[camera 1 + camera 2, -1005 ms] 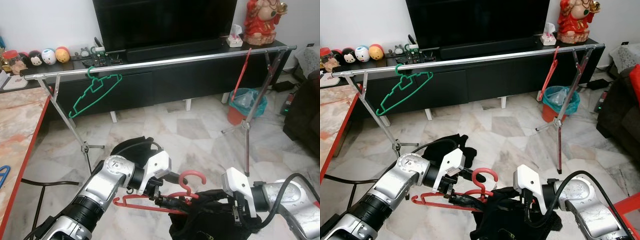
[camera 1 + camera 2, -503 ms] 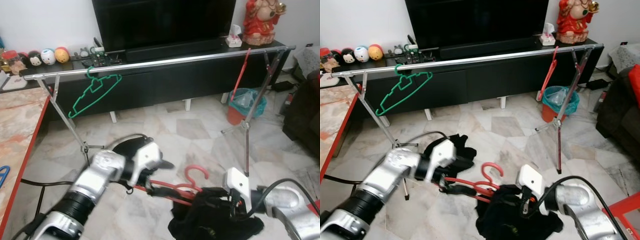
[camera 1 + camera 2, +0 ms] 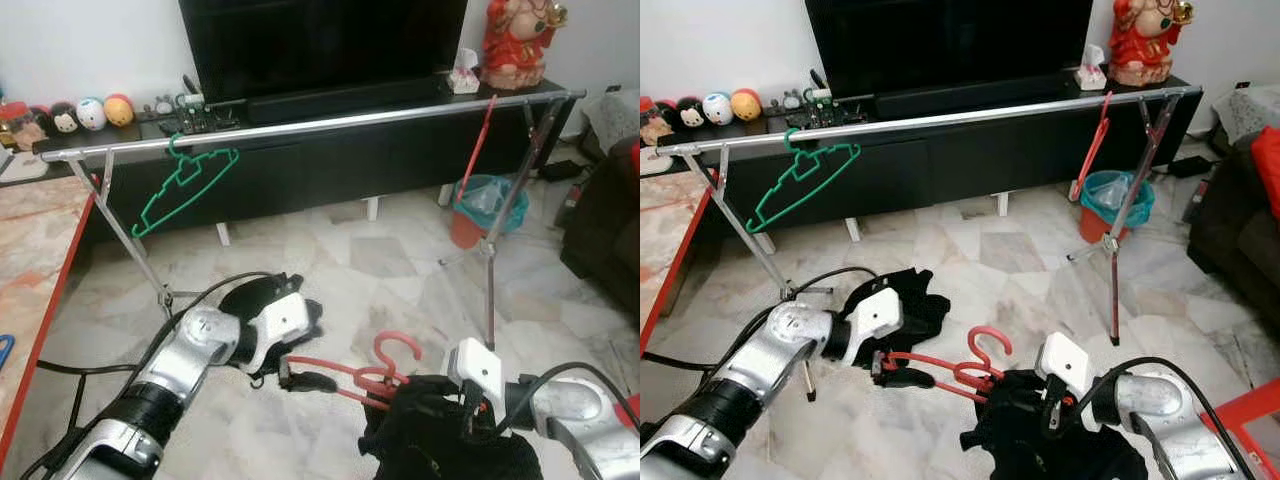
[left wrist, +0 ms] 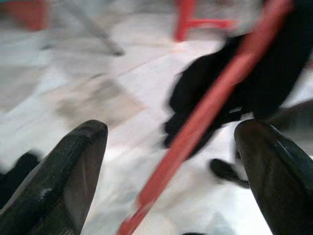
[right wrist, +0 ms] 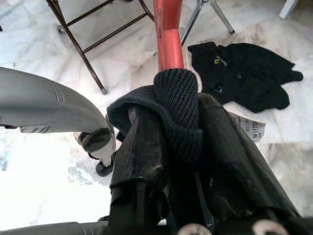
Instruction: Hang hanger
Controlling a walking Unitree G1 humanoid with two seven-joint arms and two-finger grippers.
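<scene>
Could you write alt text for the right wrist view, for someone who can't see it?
The right gripper is clamped on a red hanger with a dark knit garment bunched around it, above a marble floor where another black garment lies.

Right tool clamps dark knit garment around red hanger.

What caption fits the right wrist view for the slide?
Right end effector shut on a dark garment threaded on the red hanger, above marble floor and a second black garment.
</scene>
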